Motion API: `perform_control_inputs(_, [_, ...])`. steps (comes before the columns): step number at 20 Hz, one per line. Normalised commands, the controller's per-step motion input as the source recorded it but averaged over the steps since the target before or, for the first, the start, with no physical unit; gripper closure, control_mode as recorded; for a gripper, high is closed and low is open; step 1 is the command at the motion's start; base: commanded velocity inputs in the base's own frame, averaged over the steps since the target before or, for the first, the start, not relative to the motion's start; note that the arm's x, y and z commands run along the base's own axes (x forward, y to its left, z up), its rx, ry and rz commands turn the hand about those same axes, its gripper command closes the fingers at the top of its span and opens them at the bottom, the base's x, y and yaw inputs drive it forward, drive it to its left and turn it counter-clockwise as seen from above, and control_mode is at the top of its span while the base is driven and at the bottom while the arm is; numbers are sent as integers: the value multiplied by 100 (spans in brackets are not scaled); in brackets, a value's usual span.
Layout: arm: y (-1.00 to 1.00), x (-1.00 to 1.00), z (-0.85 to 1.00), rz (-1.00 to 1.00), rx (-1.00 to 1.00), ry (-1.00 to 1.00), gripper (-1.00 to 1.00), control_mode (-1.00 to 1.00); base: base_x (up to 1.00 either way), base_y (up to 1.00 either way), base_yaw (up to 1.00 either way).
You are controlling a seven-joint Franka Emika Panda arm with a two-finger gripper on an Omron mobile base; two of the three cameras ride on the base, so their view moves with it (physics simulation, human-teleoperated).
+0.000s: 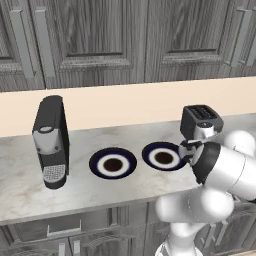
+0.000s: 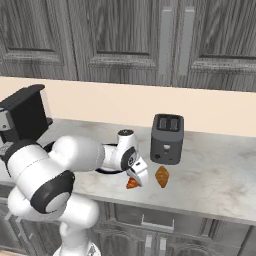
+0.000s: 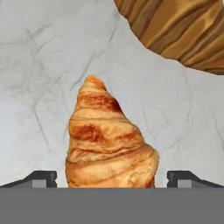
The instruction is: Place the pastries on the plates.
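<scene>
One pastry [image 3: 109, 140], a golden-brown croissant, lies on the marble counter between my gripper's [image 3: 113, 179] two fingertips [image 3: 41, 178]. There is a gap on each side, so the gripper is open around it. From the right base view the gripper [image 2: 137, 178] points down at the counter's front edge, over that pastry [image 2: 131, 184]. The second pastry [image 2: 162, 176] lies just to the right, in front of the toaster, and shows in the hand view's top right [image 3: 179, 30]. Two plates [image 1: 113, 163] [image 1: 163, 156], navy-rimmed with brown centres, sit empty side by side to the left.
A black toaster [image 2: 167, 138] stands just behind the pastries. A black coffee machine [image 1: 50, 142] stands at the left of the counter [image 1: 20, 185]. Wood-grain cabinets hang above the beige back wall. My own arm blocks the gripper in the left base view.
</scene>
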Motion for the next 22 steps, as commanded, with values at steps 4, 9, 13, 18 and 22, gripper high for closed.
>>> perform_control_inputs(4, [-7, 19, -23, 0, 0, 0, -100, -100, 0, 0, 0])
perform_control_inputs(9, [-1, 7, -12, 0, 0, 1, 100, -100, 0, 0, 0])
perform_control_inputs(13, [0, 0, 0, 0, 0, 3, 100, -100, 0, 0, 0])
perform_control_inputs(18, [0, 0, 12, 1, 1, 1, 100, -100, 0, 0, 0])
perform_control_inputs(22, [23, 3, 51, 0, 5, 0, 100, -100, 0, 0, 0])
